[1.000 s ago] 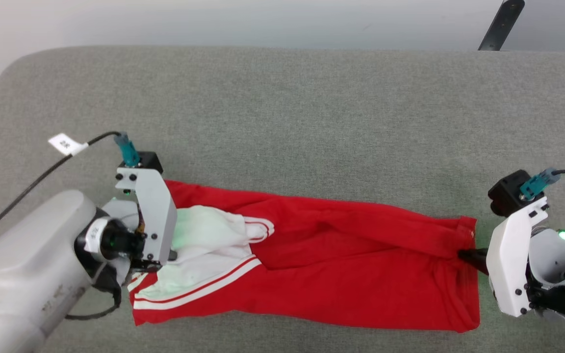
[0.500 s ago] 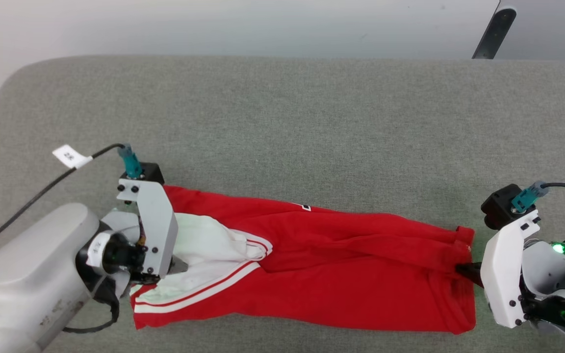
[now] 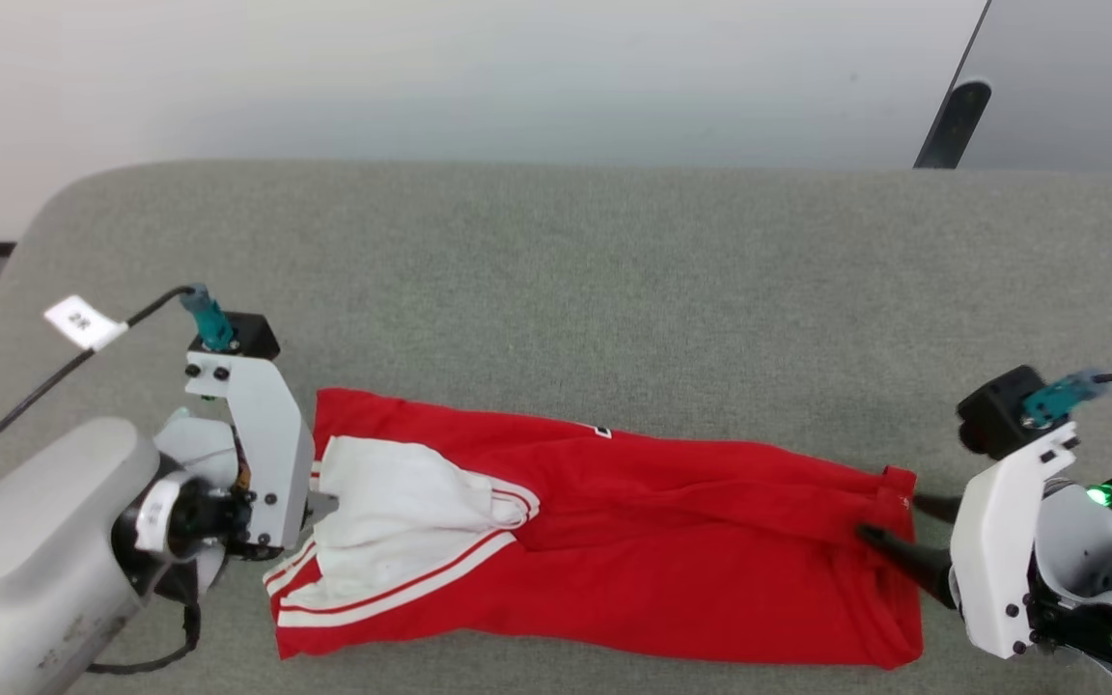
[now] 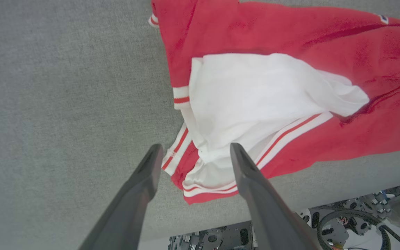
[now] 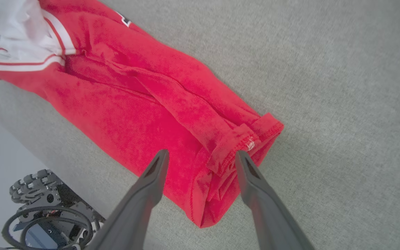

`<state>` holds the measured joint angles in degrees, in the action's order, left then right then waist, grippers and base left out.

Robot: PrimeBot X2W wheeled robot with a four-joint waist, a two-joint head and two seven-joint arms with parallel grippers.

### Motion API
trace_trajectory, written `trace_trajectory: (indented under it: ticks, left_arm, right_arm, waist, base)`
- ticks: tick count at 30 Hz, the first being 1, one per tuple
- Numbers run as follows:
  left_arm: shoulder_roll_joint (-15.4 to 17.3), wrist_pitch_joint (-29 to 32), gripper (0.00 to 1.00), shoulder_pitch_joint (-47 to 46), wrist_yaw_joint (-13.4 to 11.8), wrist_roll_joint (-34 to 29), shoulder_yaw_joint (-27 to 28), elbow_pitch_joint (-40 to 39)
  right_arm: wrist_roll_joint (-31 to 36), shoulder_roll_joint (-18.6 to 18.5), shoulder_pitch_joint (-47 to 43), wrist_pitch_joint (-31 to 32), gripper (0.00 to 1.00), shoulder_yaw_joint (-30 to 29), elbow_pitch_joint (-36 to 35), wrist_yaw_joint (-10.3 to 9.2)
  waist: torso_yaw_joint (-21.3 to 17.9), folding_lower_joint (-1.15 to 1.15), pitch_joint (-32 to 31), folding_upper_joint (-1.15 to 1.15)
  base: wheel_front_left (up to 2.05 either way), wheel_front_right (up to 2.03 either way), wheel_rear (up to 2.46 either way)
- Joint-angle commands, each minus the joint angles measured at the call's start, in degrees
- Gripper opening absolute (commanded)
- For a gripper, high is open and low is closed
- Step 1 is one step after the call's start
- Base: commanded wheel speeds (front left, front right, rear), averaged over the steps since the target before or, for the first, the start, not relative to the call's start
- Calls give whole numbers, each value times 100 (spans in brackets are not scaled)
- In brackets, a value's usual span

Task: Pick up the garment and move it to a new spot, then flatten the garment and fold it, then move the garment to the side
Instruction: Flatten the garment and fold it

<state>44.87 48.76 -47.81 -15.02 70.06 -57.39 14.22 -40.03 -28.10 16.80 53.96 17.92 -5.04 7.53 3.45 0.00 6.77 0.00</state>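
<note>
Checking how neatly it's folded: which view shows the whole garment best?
Head view: the garment lies across the grey cushion with both ends inside the frame. The left wrist view gives its white sleeve end close up, the rest cut off. The right wrist view gives the red hem close up, sleeve end cropped.

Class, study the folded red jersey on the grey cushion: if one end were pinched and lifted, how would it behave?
Probably floppy: the jersey lies in soft creases. Its stacked layers, with the white sleeve on top, would likely fall open. Pushed, it may bunch on the textured cushion rather than slide.
</note>
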Motion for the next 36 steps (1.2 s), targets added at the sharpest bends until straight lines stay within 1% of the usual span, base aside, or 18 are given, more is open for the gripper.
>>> trace_trajectory:
  ticks: [1,4,5,10,12,17,20,23,26,29,32,36]
  left_arm:
    - [15,-130,100,102,68,-60,35,-32]
    - [21,-601,100,244,178,-90,155,-47]
    - [28,-748,100,285,252,-130,163,-58]
    - [-7,-1670,100,550,499,-237,348,-28]
    - [-50,-2105,100,667,597,-290,431,-2]
    - [-111,-3249,100,988,849,-539,577,66]
    - [-137,-3923,100,1177,989,-738,619,126]
    - [-151,-4647,100,1339,1134,-981,653,222]
    - [-214,-5301,100,1513,1214,-1113,735,348]
    - [-227,-5892,100,1717,1257,-1264,770,508]
    - [-258,-6239,100,1886,1275,-1400,870,680]
    - [-350,-6372,100,2138,1215,-1525,1135,865]
  right_arm:
    - [60,15,-94,-122,100,-54,-60,-4]
    - [186,85,-189,-658,100,-166,-188,-4]
    - [267,82,-213,-864,100,-150,-240,-4]
    - [643,197,-385,-2036,100,-182,-210,-4]
    - [812,214,-426,-2570,100,-89,-210,-3]
    - [1287,311,-613,-3848,100,-141,91,-4]
    - [1480,406,-733,-4407,100,-278,285,-4]
    - [1568,474,-872,-4779,100,-391,475,-4]
    - [1612,527,-1029,-4940,100,-530,673,-4]
    - [1509,588,-1182,-4820,100,-703,884,-4]
    - [1357,654,-1284,-4493,100,-887,1103,-4]
    - [1227,688,-1285,-3845,100,-1007,1315,-4]
  waist:
    - [-15,0,-105,0]
    - [-28,0,-202,0]
    - [-36,0,-234,0]
    - [-70,0,-391,0]
    - [-86,0,-449,0]
    - [-146,0,-619,0]
    - [-164,0,-693,0]
    - [-164,0,-752,0]
    - [-153,0,-804,0]
    - [-140,0,-843,0]
    - [-117,0,-864,0]
    - [-53,0,-866,0]
  base:
    - [0,0,0]
    - [0,0,0]
    - [0,0,0]
    - [0,0,0]
    - [0,0,0]
    - [0,0,0]
    - [0,0,0]
    - [0,0,0]
    - [0,0,0]
    - [0,0,0]
    - [0,0,0]
    - [0,0,0]
